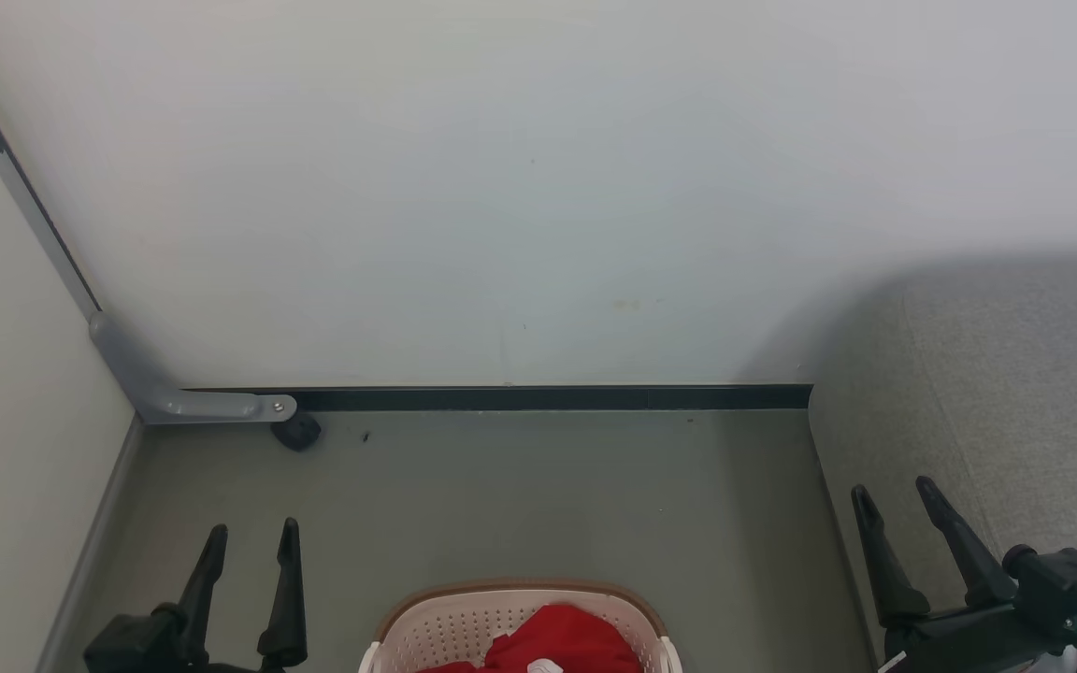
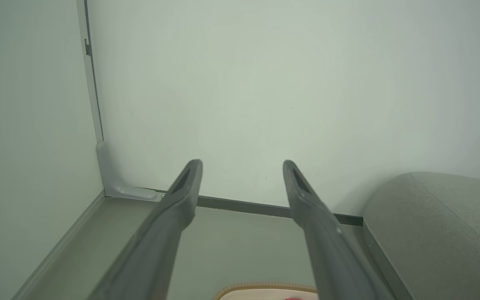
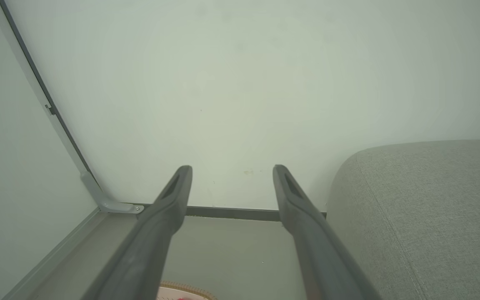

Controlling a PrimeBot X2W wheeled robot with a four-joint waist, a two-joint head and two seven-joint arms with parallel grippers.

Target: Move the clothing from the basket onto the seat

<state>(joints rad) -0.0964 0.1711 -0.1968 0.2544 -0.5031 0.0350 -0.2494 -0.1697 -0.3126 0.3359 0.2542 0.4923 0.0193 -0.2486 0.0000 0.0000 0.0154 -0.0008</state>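
Clothing [image 1: 562, 637] in basket [image 1: 445, 631], seat [image 1: 1015, 393] at right; left tool [image 1: 253, 525], right tool [image 1: 894, 486] spread wide, empty.

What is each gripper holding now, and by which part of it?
Nothing is held. The left gripper and the right gripper are open, with nothing between their fingers. The clothing lies in the basket.

Red clothing [image 1: 562, 640] in basket [image 1: 445, 626]
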